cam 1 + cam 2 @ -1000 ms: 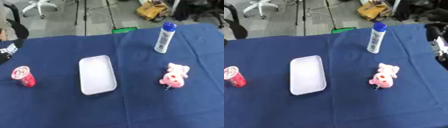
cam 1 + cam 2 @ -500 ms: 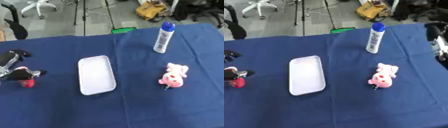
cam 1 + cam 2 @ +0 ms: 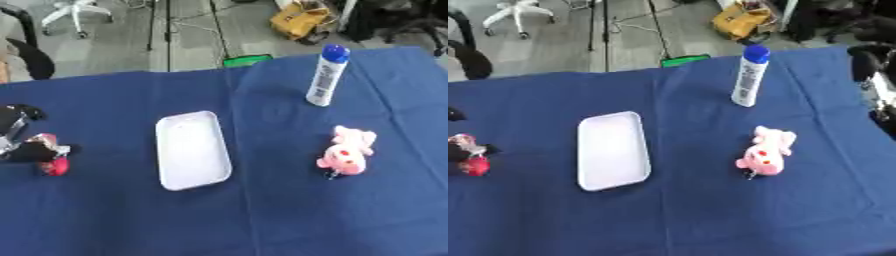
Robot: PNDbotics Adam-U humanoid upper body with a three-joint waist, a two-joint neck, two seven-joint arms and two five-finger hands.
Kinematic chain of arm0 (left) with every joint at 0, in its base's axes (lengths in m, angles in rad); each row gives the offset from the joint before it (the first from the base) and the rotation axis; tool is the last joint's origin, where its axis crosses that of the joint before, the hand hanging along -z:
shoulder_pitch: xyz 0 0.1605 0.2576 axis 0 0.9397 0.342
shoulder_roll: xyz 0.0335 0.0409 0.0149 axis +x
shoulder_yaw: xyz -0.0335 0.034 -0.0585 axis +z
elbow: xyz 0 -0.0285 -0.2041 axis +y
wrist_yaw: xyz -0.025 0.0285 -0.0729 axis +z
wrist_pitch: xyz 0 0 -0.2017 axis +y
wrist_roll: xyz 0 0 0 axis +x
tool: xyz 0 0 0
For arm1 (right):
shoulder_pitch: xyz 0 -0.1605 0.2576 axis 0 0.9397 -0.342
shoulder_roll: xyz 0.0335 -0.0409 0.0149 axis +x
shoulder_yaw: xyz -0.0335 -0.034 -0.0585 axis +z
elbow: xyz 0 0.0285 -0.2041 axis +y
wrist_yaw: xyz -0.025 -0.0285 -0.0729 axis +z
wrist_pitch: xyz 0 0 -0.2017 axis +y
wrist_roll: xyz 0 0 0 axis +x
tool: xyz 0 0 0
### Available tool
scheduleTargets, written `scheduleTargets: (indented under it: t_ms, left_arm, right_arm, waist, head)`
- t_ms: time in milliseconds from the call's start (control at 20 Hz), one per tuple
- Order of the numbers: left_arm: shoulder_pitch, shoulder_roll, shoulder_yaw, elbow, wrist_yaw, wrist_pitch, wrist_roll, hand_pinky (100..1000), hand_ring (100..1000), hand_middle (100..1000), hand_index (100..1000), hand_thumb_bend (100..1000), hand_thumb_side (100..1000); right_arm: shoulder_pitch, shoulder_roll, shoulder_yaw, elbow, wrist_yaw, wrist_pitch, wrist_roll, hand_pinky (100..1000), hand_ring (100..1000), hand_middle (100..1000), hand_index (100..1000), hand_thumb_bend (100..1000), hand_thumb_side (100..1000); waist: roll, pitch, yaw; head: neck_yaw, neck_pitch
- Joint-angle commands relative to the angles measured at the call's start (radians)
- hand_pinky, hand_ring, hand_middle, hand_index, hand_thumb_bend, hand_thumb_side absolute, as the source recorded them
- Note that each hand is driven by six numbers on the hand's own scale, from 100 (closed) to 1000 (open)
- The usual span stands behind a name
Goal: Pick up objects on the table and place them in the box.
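the black left hand [image 3: 24, 145] is open at the small red-and-white cup [image 3: 51, 159] at the blue cloth-covered table's [image 3: 262, 215] left edge; whether the right hand [image 3: 874, 75] is clenched, i cannot tell.

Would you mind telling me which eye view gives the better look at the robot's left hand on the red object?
The left eye view: the left hand shows there from the wrist down, its fingers open at the red object. The right eye view cuts the hand off at its left edge, leaving only fingertips and the red object.

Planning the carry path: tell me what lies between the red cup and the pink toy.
Only the white tray, between red cup and pink toy; seen in both eye views.
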Motion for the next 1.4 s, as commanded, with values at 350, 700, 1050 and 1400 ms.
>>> scheduleTargets:
  t_ms: [350,700,1050,1400]
  left_arm:
    - [-0.014,-0.003,0.001,0.050,0.043,-0.006,-0.012,649,665,714,800,792,560]
    - [-0.042,-0.022,-0.013,0.109,0.088,-0.005,0.104,592,571,620,745,716,510]
    - [-0.053,-0.032,-0.021,0.133,0.132,-0.003,0.189,364,370,518,682,426,346]
    - [-0.059,-0.033,-0.015,0.105,0.146,0.001,0.173,248,273,461,627,344,351]
  right_arm:
    - [-0.010,-0.016,-0.009,-0.011,0.003,0.000,-0.002,793,764,778,915,346,612]
    - [-0.009,-0.015,-0.009,-0.011,0.002,0.000,-0.003,793,764,779,915,346,612]
    - [-0.008,-0.015,-0.009,-0.010,0.003,0.000,-0.003,792,764,779,915,346,613]
    - [-0.007,-0.015,-0.009,-0.010,0.004,0.000,-0.004,792,764,779,915,346,613]
  waist:
    - [-0.014,-0.030,-0.001]
    - [-0.018,-0.029,-0.003]
    - [-0.022,-0.030,-0.001]
    - [-0.021,-0.030,-0.001]
  head:
    - [0.000,-0.011]
    - [0.000,-0.012]
    - [0.000,-0.013]
    - [-0.004,-0.013]
